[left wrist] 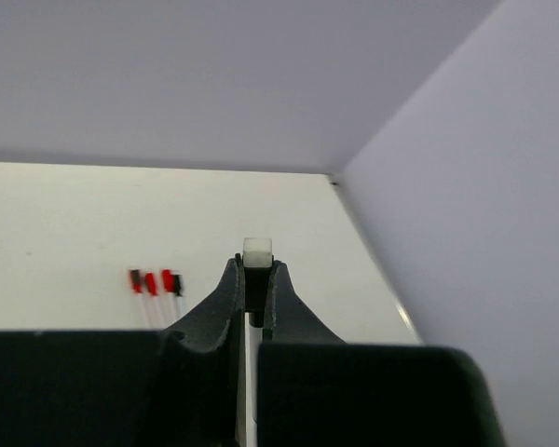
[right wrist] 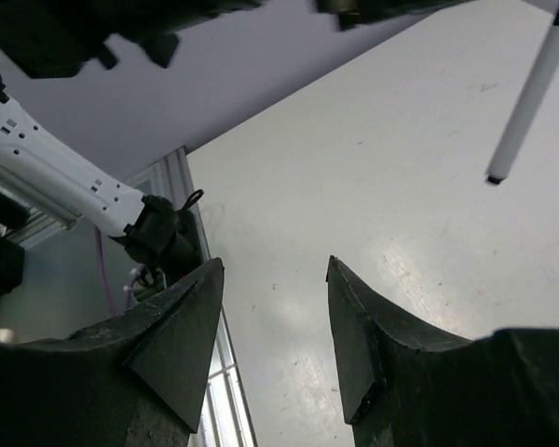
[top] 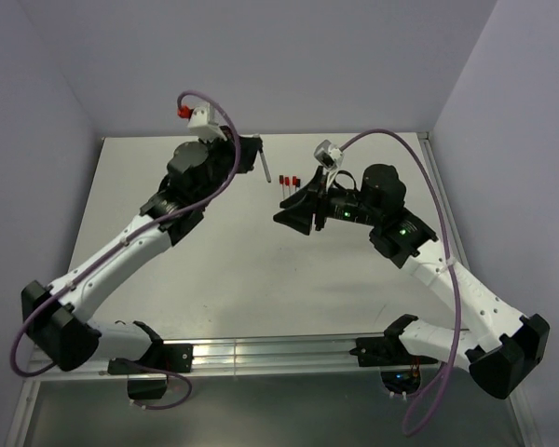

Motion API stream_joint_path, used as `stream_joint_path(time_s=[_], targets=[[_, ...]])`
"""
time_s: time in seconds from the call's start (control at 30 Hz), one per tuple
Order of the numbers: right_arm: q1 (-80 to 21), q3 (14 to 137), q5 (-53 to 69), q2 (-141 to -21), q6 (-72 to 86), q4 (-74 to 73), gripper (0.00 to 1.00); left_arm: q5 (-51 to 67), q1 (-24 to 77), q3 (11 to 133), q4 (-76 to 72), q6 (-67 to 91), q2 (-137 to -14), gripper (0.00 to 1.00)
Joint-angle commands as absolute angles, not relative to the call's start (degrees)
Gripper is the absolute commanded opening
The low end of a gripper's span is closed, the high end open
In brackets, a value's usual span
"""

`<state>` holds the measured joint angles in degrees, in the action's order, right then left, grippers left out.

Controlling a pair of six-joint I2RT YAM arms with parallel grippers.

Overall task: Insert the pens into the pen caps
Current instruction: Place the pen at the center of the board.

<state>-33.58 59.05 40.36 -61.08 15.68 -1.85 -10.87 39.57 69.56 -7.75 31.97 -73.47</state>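
The left fingers [left wrist: 231, 291] are closed tight on one pen [right wrist: 529, 98], pinching it near its upper end. Its white barrel hangs down at a slant, and its dark tip seems clear of the worktop [top: 233, 270]. In the top view that pen sits toward 12 o'clock of the worktop's middle. Near it, at about 4 o'clock from it, lies a small row of pen caps [left wrist: 154, 280] — three red and one black, as far as the left wrist view shows. A thin pale line runs from each cap, which I take for a barrel. Whether those caps are pushed home cannot be told at this size. The right fingers [right wrist: 196, 307] stand well open with nothing between them, at about 5 o'clock from the row.

The pen looks very light, stiff and smooth-skinned. In a pinch so far from its tip it may well swivel or slide back when the tip meets a cap. A hold nearer mid-barrel would steer it better.

A cap is short and round, so it is likely to roll or tip at a nudge. It is best taken across its sides with the mouth left free — then lined up with the barrel and pressed on with little force.
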Motion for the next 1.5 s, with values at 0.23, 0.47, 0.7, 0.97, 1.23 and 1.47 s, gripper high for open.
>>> stream_joint_path(time_s=[0.23,0.47,0.7,0.97,1.23,1.47], targets=[[-31.6,65.8,19.3,-58.7,20.9,-7.1,0.61,-7.5,30.2,88.4,4.2,23.3,-101.8,0.00],[-30.1,65.2,18.9,-58.1,22.1,-6.7,0.62,-3.2,28.0,102.3,11.9,25.5,-118.8,0.01],[-29.4,64.5,18.5,-57.5,22.1,-6.6,0.62,-1.7,27.9,106.3,12.1,27.3,-126.1,0.00],[-29.3,64.1,18.9,-57.0,22.3,-6.6,0.62,-0.7,27.9,107.8,11.5,29.4,-129.7,0.00],[-29.3,63.5,18.6,-56.2,22.2,-6.8,0.62,-0.4,28.0,107.8,9.5,30.8,-130.9,0.08],[-29.3,63.3,18.8,-55.9,22.1,-6.9,0.62,0.3,27.9,107.2,8.9,31.1,-130.5,0.29]])
